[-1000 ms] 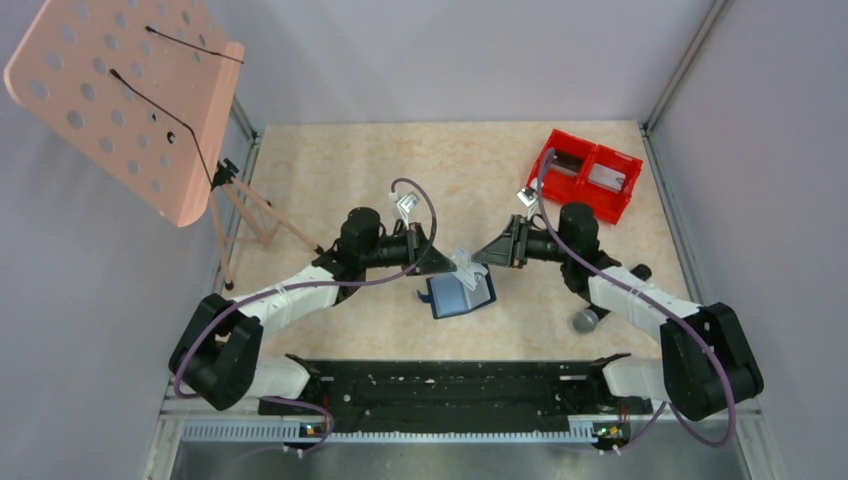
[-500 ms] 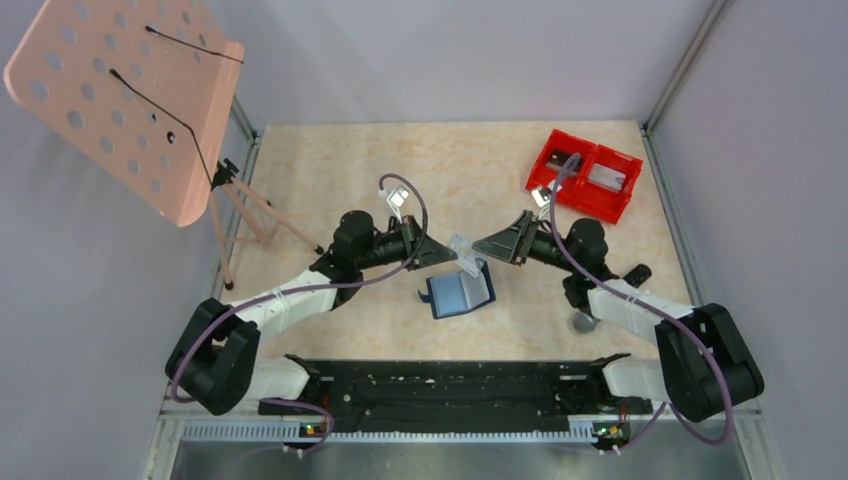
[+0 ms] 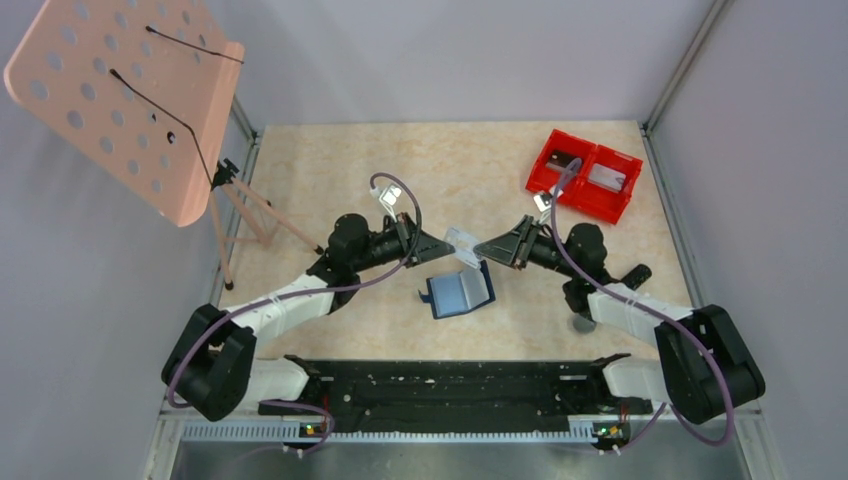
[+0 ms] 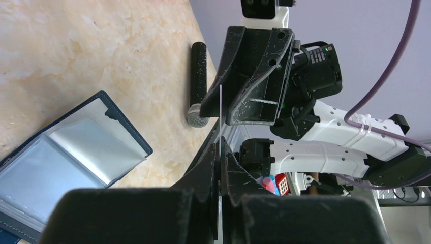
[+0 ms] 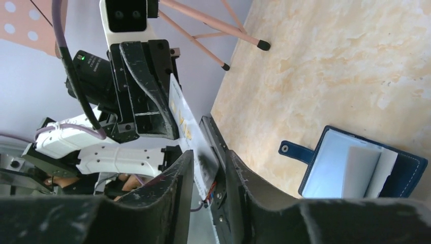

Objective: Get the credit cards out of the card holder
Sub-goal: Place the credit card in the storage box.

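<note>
Navy-blue bifold card holder (image 3: pixel 458 293) lies open at mid-frame on the beige table (image 3: pixel 330 160); just above, the left gripper (image 3: pixel 450 245) pinches a pale plastic credit card (image 3: pixel 464 239), the right gripper (image 3: pixel 481 248) part-open astride it.

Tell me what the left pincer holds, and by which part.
The left pincer clamps a pale credit card by one end, in the air.

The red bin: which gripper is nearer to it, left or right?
Right. In the top view, the right gripper sits left of and below the red bin; the left gripper sits farther left, beyond it.
</note>
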`<state>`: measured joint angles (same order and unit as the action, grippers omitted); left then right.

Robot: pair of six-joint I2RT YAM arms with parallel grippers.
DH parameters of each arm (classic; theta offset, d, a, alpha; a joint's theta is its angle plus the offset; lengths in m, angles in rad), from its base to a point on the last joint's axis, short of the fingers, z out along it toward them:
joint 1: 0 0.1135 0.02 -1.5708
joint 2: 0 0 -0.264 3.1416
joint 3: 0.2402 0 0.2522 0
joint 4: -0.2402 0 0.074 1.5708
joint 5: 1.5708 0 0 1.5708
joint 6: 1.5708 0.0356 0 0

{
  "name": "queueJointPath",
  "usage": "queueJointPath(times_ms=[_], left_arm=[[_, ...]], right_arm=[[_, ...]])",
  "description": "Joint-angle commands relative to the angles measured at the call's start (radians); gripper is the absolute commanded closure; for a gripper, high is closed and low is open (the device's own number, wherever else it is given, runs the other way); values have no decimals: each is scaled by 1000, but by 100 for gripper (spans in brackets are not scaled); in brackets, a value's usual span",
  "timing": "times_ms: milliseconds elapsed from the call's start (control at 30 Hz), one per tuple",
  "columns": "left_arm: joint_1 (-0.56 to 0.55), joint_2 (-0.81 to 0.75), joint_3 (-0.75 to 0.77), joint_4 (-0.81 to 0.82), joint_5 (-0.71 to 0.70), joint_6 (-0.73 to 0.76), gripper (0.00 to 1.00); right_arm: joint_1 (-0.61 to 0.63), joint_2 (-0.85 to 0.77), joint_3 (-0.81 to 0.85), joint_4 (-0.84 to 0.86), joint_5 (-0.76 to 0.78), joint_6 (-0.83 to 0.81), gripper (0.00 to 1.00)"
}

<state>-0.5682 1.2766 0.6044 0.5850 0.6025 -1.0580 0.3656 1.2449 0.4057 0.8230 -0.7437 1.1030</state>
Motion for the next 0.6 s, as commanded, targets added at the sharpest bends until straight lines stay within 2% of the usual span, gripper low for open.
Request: queueJointPath(times_ms=[0, 33, 100, 133, 267, 300, 333, 433, 567], left_arm=[[1, -30, -22, 88, -44, -15, 100], [1, -27, -23, 88, -48, -15, 100], [1, -19, -23, 86, -50, -11, 100], [2, -15, -22, 80, -52, -5, 95], [2, -42, 4, -61, -84, 97, 52], [3, -60, 16, -125, -99, 138, 43], [2, -84, 31, -192, -118, 182, 38], [3, -137, 83, -384, -171, 306, 28], [3, -177, 169, -612, -241, 445, 20]], right_arm=[[11, -18, -17, 116, 6, 30, 75], [13, -10, -18, 142, 5, 44, 80], [15, 12, -19, 194, -5, 63, 98], [14, 22, -16, 210, -10, 70, 100], [-8, 45, 43, 142, -1, 34, 100], [-24, 49, 76, 83, -6, 6, 100], [-46, 52, 112, 12, -13, -26, 100], [-124, 66, 235, -230, -34, -177, 100], [-266, 117, 461, -677, 11, -446, 100]])
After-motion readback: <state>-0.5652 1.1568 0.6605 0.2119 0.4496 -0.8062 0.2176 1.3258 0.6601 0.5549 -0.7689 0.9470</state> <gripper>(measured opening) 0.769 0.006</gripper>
